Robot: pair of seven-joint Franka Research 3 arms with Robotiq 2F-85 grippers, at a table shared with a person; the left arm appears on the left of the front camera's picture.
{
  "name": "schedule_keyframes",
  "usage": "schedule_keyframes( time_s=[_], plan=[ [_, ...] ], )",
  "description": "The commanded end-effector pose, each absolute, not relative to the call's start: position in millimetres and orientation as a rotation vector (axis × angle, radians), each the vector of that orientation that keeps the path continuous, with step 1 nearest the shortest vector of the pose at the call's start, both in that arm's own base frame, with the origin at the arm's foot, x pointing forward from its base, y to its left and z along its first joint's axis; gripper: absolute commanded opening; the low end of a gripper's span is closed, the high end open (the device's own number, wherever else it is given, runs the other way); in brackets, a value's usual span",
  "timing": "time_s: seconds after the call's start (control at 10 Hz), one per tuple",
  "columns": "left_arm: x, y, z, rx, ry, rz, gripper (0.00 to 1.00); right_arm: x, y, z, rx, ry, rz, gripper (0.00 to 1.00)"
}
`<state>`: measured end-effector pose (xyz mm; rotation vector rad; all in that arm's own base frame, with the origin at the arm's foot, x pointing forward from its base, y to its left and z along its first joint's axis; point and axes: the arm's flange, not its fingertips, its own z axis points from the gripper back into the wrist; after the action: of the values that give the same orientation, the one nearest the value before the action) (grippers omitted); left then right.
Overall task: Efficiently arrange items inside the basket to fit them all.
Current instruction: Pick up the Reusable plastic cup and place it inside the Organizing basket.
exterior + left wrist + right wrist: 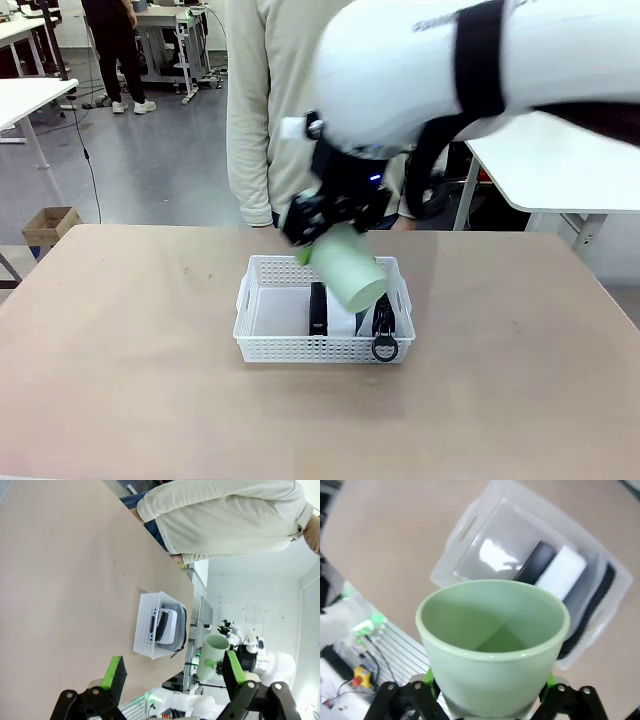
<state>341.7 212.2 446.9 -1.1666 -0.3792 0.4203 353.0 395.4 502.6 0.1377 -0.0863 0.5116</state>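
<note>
From the front, your right tool [322, 232] has the pale green cup [348, 272] pinched near its base and carries it tilted, mouth away from the camera, above the white basket [262, 345] in the middle of the counter [120, 380]. In the basket the black stapler [318, 308] lies lengthwise near the centre, with the grey pouch [384, 318] along the right wall, its ring pull [385, 349] hanging over the near rim. The left part of the basket floor looks bare. A person [262, 110] stands at the far edge.

From the left wrist, your left tool [172, 677] is spread wide with nothing between its pads, well away from the basket [147, 627]. You can see the small white box [169, 626] between the stapler and the pouch [181, 625], and the cup [210, 655] held aloft farther off.

From the right wrist, you look straight into the cup [492, 645]; the green pads press its outer wall low down on both sides. Below it are the basket [470, 527], stapler [535, 562], box [562, 572] and pouch [592, 610].

Treat the cup as light, stiff and probably smooth-walled: it could slip or rotate in a two-point pinch, so keep the hold low and firm. It looks likely to fit lying on its side in the free left part.
</note>
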Motion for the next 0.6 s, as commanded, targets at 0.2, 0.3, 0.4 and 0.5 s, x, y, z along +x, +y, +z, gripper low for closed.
schedule_keyframes(
  time_s=[0.2,0.3,0.4,0.5],
  plan=[
    [338.7,211.0,449.5,-1.165,-0.371,0.419,1.00,353.0,395.4,502.6,0.138,-0.086,0.512,0.87],
    [338.7,211.0,449.5,-1.165,-0.371,0.419,1.00,353.0,395.4,502.6,0.138,-0.086,0.512,0.87],
    [338.7,211.0,449.5,-1.165,-0.371,0.419,1.00,350.1,418.1,495.4,0.095,-0.053,0.503,0.87],
    [338.7,211.0,449.5,-1.165,-0.371,0.419,1.00,349.0,419.7,494.7,0.074,-0.099,0.397,0.87]
  ],
)
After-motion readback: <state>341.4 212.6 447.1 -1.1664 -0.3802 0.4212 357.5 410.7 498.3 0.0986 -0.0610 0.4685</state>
